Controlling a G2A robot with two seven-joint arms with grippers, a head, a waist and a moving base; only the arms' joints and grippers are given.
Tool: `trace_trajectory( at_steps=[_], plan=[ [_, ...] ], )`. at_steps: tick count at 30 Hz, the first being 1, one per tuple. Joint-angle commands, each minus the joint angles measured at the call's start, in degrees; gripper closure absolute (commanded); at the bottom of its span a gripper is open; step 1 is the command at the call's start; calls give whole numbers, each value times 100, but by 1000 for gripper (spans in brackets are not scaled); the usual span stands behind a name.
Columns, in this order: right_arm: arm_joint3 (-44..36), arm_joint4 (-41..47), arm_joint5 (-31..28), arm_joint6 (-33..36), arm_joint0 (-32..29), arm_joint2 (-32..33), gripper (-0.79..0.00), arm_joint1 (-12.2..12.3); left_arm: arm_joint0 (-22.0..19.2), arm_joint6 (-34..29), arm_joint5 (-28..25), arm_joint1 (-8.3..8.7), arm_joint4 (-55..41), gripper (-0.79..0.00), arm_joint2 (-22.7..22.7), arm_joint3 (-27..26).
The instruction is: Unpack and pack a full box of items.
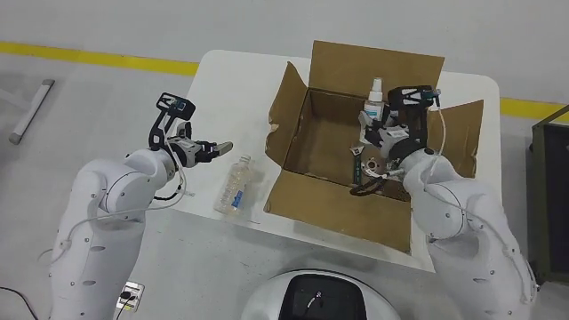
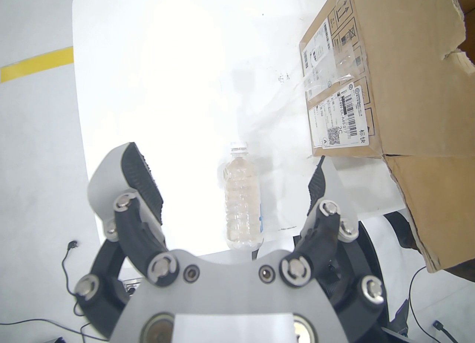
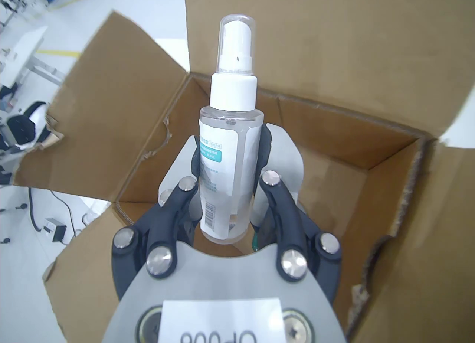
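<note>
I see a pale grey floor under bright, even light. A yellow line crosses it and passes behind a white tabletop with rounded corners. On my left a grey bar lies on the floor. At the far right edge stands a dark cabinet. Thin black cables trail over the floor near the tabletop.

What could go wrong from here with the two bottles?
The spray bottle, clamped in the right pincer above the box, might slip or clip a raised flap. The water bottle lies on its side near the edge of the table and may roll off if the open left pincer nudges it.
</note>
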Motion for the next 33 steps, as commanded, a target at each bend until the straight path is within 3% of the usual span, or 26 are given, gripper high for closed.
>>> trace_trajectory(
  at_steps=[1,9,16,22,33],
  plan=[
    [-377,402,-79,-160,-159,560,0,22,0,0,0,0,0,-785,0,0],
    [-1232,2033,-307,-391,-1053,2887,0,74,0,0,0,0,0,-785,0,0],
    [-997,1903,-384,844,-1993,4194,0,163,0,0,0,0,0,-785,0,0],
    [-671,1052,-866,2095,-2647,4149,0,272,0,0,0,0,0,-785,0,0],
    [-228,-33,-1096,2430,-3098,3285,0,335,0,0,0,0,0,-785,0,0]
  ],
)
